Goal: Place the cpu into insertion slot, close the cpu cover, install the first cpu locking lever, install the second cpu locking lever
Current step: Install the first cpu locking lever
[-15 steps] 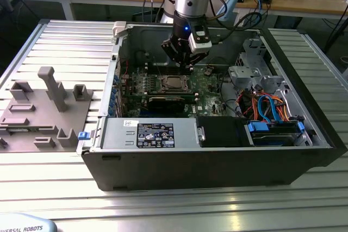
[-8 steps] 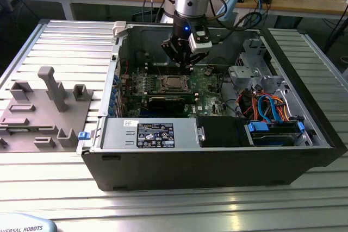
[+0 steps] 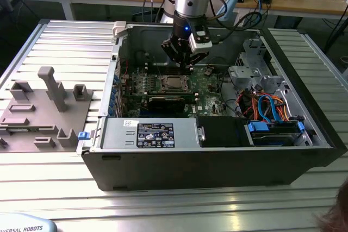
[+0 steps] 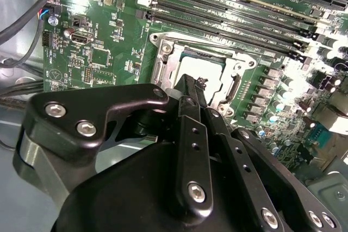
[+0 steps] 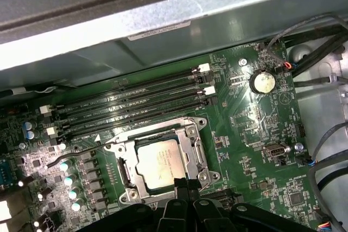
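In the exterior view, an open dark-grey metal computer case (image 3: 217, 158) is seen lying on a ridged aluminium table (image 3: 60, 36). The arm's black two-fingered gripper (image 3: 185, 64) is held low inside it, close above the small flat square silver-grey cpu (image 3: 174, 83), which is set amid the green circuit board (image 3: 209, 88). In the second wrist view, the fingers are seen drawn together into one narrow tip, with nothing made out between them. The tip is poised at the edge of the chip, just beside the thin silver metal cpu cover (image 4: 163, 66) and well apart from the long black memory slots (image 4: 228, 12). In the first wrist view, the cpu is shown lying flat in the dark square silver-rimmed insertion slot (image 5: 204, 176), with the cover frame apparently laid down around it. A thin dark wire locking lever (image 5: 76, 153) is seen standing out to one side of the socket, seemingly unlatched, though this cannot be confirmed. It is judged that the narrow tip could slip off so thin a wire if pressed off-line, so that the chip's top or nearby small components would be struck. If the cover is not fully flat, a forced lever could bind or strain the socket.
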`<state>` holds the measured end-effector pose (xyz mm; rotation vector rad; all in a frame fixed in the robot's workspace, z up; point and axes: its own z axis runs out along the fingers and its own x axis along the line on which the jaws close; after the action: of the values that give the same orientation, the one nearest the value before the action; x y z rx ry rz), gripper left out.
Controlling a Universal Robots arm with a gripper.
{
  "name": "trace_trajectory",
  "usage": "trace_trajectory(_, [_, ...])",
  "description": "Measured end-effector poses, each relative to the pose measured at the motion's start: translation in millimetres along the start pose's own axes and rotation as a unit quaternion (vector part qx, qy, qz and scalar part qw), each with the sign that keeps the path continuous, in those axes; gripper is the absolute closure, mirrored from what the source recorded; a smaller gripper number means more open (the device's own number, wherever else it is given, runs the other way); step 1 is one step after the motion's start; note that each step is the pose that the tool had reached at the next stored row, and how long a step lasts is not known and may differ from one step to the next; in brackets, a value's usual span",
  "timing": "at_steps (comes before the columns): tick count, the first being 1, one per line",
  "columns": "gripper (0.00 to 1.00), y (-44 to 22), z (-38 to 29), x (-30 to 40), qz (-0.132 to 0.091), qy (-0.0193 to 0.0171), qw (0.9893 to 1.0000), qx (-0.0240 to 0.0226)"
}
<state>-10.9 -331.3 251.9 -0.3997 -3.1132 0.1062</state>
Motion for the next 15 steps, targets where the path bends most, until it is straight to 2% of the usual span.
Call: trace_trajectory(15, [0.89,0.0,0.0,0.0,-0.006,-0.0004,1.0,-0.0001])
